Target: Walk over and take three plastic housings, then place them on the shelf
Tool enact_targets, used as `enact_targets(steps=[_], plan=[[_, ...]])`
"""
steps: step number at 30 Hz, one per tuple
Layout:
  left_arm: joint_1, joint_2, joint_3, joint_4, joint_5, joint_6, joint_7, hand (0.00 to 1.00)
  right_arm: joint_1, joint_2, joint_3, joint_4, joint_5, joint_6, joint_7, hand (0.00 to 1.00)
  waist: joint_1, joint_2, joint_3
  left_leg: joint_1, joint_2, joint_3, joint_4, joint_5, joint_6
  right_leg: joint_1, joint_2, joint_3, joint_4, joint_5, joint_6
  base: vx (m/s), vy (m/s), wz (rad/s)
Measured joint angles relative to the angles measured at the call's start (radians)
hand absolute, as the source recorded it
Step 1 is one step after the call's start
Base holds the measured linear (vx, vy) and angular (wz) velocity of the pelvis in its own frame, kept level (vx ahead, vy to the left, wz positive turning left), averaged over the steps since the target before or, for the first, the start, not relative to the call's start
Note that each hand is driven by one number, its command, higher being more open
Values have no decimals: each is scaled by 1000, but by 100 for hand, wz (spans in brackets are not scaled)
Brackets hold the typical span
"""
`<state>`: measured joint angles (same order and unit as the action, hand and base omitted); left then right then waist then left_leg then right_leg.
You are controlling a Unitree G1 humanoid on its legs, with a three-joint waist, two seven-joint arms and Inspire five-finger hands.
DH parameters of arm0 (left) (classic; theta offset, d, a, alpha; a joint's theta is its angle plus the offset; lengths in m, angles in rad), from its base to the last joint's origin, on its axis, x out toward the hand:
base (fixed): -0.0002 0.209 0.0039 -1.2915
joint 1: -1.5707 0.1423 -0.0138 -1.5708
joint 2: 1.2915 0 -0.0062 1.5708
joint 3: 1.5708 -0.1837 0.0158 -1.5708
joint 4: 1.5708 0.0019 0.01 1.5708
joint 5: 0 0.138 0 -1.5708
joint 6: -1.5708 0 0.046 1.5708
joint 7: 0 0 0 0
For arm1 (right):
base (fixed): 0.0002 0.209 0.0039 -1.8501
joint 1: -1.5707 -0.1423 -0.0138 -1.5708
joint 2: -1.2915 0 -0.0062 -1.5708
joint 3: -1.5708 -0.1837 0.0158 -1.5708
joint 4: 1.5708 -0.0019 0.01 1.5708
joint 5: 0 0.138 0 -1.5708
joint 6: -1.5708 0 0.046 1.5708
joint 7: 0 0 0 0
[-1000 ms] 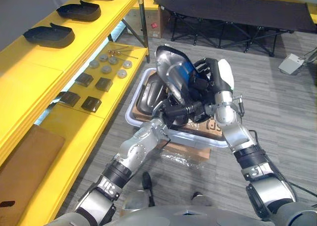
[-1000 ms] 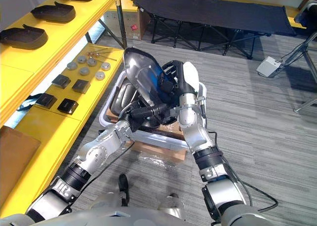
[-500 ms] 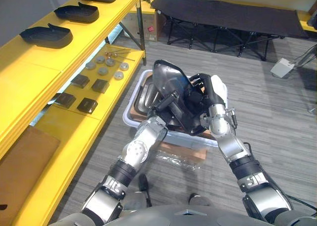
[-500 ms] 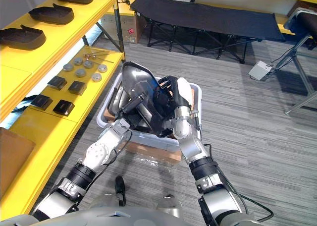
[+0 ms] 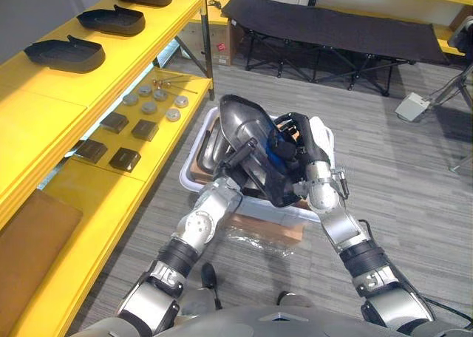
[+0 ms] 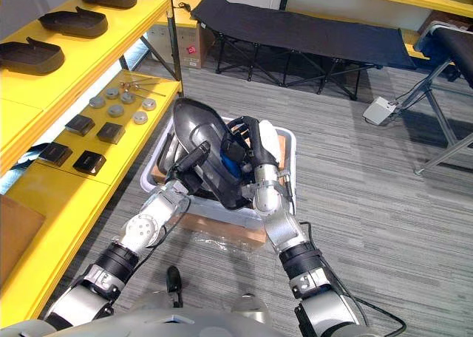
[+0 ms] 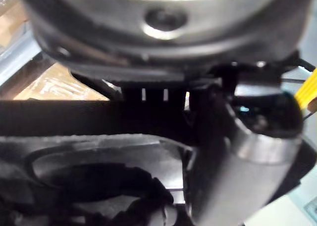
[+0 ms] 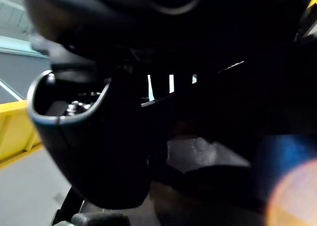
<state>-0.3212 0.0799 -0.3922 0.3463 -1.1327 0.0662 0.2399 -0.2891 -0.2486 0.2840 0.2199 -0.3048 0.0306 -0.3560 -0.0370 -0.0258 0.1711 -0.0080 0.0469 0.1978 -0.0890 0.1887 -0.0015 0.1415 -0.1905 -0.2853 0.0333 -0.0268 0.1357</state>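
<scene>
Workshop, by its yellow shelf [image 5: 41, 126] (metal discs [image 5: 149, 108] laid out).

Held housing [image 5: 247, 126] glossy dark plastic, shelf housings [image 5: 63, 52] matt black plastic, shelf [image 5: 44, 115] smooth yellow paint, bin [image 5: 194, 156] translucent plastic, discs [image 5: 150, 108] dull metal, cot [image 5: 332, 23] black cloth, floor [image 5: 414, 174] grey wood-grain.

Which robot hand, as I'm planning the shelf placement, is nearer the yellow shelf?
Left. The left robot hand holds the plastic housing on its shelf-facing side; the right robot hand holds the far side, away from the yellow shelf.
</scene>
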Motion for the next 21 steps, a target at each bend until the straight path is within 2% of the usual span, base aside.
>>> enact_targets(steps=[5,11,16,21], plan=[[-1,2,-28,-2,53,-45,-2,0,13,5,-2,-32,21,-3,-19,100,-8,0,0,1,1,7,0,-1,0,-1,0,12,0,0,0,9,3,-5],[14,2,-27,-89,338,-35,2,0,87,21,-51,-134,87,-4,-54,100,-10,0,0,5,-3,15,3,-1,0,-4,-1,15,4,0,-1,14,5,-3],[66,-3,12,-263,593,-21,9,0,117,25,-94,-276,126,-4,-70,100,-22,3,-1,16,0,20,0,-8,-9,-9,0,17,20,-14,-17,-14,2,-4],[124,-5,16,-358,818,-22,27,0,143,30,-119,-306,163,3,-76,100,-24,6,-3,16,-1,23,0,-10,-12,-13,-1,18,18,-15,-18,-3,0,-1]])
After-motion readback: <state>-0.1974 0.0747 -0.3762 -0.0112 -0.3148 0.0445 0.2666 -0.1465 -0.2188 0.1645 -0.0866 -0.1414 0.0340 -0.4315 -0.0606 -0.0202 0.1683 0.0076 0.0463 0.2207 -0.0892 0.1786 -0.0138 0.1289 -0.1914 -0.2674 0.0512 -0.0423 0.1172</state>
